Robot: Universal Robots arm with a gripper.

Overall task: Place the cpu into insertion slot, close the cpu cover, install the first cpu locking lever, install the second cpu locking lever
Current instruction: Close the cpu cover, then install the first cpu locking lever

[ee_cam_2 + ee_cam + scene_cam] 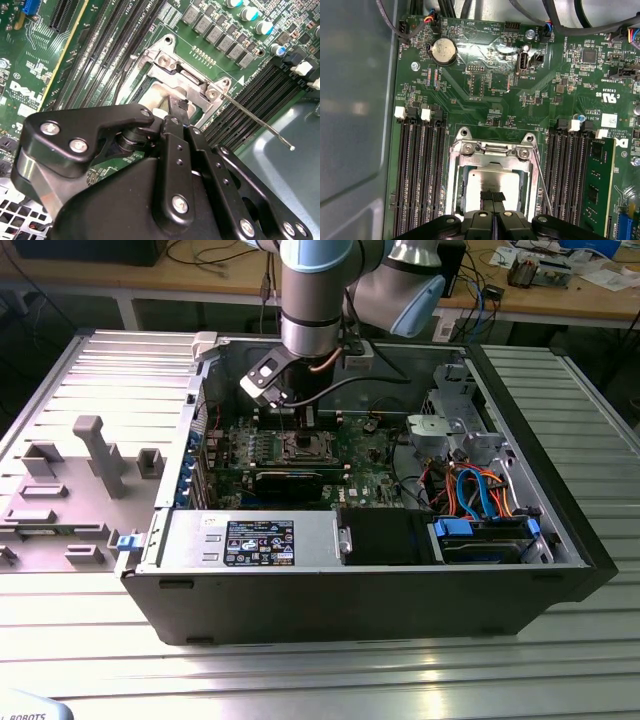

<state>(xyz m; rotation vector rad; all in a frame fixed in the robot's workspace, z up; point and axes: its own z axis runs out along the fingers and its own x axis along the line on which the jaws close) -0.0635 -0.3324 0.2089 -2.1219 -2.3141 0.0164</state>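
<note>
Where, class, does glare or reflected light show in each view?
Exterior view: bright reflected streaks on the ribbed silver metal table. First wrist view: pale sheen on the green circuit board beside the round silver coin battery. Second wrist view: highlights on the silvery metal socket frame.

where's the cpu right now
In the first wrist view the cpu lies in the insertion slot, between the two banks of memory slots, directly under the gripper.
</note>
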